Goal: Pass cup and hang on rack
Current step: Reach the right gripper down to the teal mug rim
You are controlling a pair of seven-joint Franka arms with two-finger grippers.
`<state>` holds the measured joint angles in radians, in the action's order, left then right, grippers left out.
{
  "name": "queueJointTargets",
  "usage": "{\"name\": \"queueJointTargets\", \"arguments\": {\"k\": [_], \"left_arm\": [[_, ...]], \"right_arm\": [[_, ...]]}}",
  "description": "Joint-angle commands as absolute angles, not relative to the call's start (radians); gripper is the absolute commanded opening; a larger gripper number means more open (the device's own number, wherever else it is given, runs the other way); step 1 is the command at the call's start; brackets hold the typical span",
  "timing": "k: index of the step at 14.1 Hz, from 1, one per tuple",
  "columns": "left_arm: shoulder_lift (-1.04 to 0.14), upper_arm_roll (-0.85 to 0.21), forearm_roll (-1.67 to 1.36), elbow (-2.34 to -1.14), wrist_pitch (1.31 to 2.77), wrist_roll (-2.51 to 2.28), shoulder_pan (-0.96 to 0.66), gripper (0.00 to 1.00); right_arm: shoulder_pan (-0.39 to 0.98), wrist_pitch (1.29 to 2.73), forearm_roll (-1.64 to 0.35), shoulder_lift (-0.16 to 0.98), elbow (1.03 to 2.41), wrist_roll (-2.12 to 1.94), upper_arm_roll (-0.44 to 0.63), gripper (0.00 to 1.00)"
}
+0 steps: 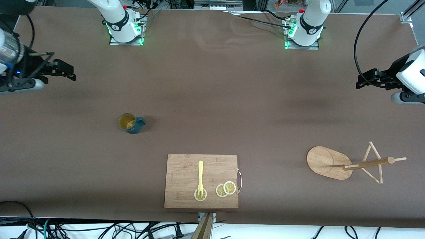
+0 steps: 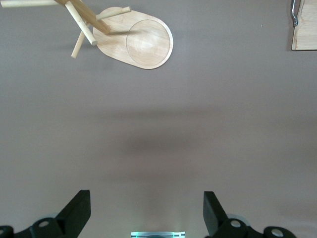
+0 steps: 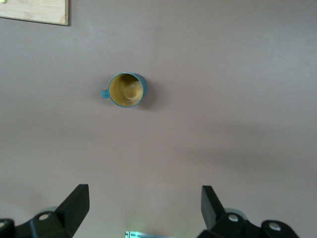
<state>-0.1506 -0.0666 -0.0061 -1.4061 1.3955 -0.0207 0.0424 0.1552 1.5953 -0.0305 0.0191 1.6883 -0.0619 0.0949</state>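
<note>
Cup untouched, both arms held high at the ends of the worktop.

The first step, by my judgement, is the right arm's pick: come down over the upright cup (image 1: 130,123) and clamp its wall clear of the handle, so the left arm can take it later. The cup stands toward the right arm's end, the rack (image 1: 345,162) toward the left arm's end. The right gripper (image 3: 143,210) and left gripper (image 2: 146,212) are both spread wide, holding nothing.

Left gripper (image 1: 360,81): raised over the surface at the left arm's end, fingers (image 2: 79,208) spread wide, empty.
Right gripper (image 1: 71,73): raised at the right arm's end, fingers (image 3: 77,206) spread wide, empty.
</note>
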Motion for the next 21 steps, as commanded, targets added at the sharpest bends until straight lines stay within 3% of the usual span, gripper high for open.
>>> {"name": "queueJointTargets", "arguments": {"k": [1,4,6,13,19,21], "left_arm": [[-0.163,-0.064,-0.023,-1.374,1.373,-0.020,0.043,1.00],[-0.166,-0.064,-0.023,-1.374,1.376,-0.021,0.041,1.00],[-0.169,-0.064,-0.023,-1.374,1.373,-0.021,0.041,1.00],[-0.181,-0.064,-0.025,-1.374,1.376,-0.020,0.049,1.00],[-0.183,-0.066,-0.025,-1.374,1.378,-0.020,0.052,1.00],[-0.183,-0.066,-0.026,-1.376,1.381,-0.020,0.054,1.00]], "right_arm": [[0.152,1.754,-0.017,-0.015,1.892,-0.040,0.080,1.00],[0.152,2.052,-0.017,0.038,2.074,-0.040,0.078,1.00],[0.150,2.132,-0.020,0.125,2.069,-0.040,0.078,1.00],[0.184,2.166,-0.031,0.340,1.885,-0.040,0.078,0.99],[0.201,2.192,-0.035,0.420,1.901,-0.025,0.078,0.98],[0.202,2.204,-0.037,0.443,1.901,-0.023,0.077,0.91]]}}
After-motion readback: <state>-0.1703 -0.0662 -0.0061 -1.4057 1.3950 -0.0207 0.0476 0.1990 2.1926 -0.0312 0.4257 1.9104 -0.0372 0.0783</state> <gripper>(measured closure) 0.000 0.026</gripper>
